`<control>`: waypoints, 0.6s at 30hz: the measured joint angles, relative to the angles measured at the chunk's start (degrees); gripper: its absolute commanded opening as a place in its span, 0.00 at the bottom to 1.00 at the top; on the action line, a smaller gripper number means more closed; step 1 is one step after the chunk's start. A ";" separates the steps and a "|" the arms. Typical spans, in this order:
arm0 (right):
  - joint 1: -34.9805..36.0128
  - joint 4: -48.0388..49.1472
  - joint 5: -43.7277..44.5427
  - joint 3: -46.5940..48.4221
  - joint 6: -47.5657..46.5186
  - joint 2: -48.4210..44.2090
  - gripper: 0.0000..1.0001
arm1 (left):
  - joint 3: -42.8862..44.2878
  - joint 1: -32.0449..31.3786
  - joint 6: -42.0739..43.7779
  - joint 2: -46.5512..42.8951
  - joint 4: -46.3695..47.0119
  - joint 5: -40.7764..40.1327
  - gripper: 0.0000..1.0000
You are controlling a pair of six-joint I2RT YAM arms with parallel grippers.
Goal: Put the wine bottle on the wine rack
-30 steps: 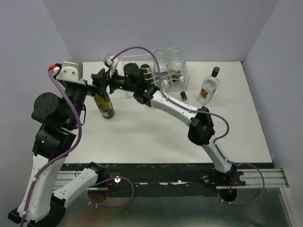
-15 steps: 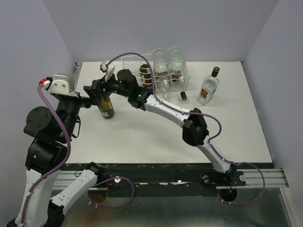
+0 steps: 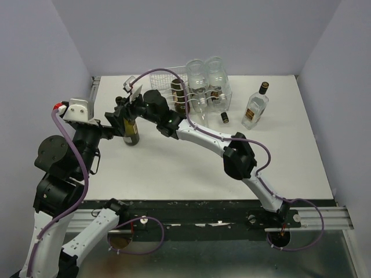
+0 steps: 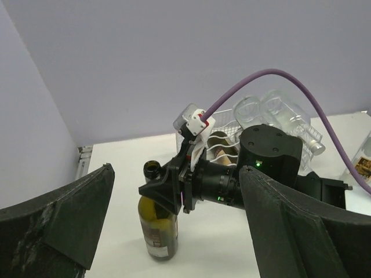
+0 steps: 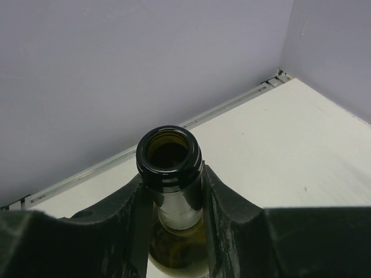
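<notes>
Wine bottle (image 3: 130, 132) and wine rack (image 3: 160, 77) share a white tabletop (image 3: 191, 168), with the rack the larger of the two. It sits against the far edge, about midway along, and its right half is already filled with clear bottles (image 3: 206, 74) lying on their sides. Only the mesh on its far left looks free.

The dark green bottle stands upright near the far-left corner, on the tabletop and outside the rack, with its open mouth up. Its long axis is vertical, while the stored bottles lie flat. The rack is just to its right along the far edge.

The right arm reaches across from the near-right and its hand (image 5: 174, 184) is closed on the neck just under the lip, one finger on each side with no gap showing. The left hand (image 3: 115, 120) is just beside the bottle on the left-edge side, spread wide and holding nothing.

The right arm therefore has the bottle. The next move probably turns on tipping it from upright to lying flat while carrying it rightward to the free far-left bay.
</notes>
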 measured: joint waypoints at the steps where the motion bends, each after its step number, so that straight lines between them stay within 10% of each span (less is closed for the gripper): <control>1: 0.00 0.22 0.44 -0.92 0.00 -0.66 0.05 | -0.35 0.00 -0.04 -0.35 0.02 0.00 0.99; 18: 0.11 -16.28 6.62 -24.59 1.70 -34.14 0.01 | -17.14 0.02 0.15 -13.46 5.27 17.27 0.99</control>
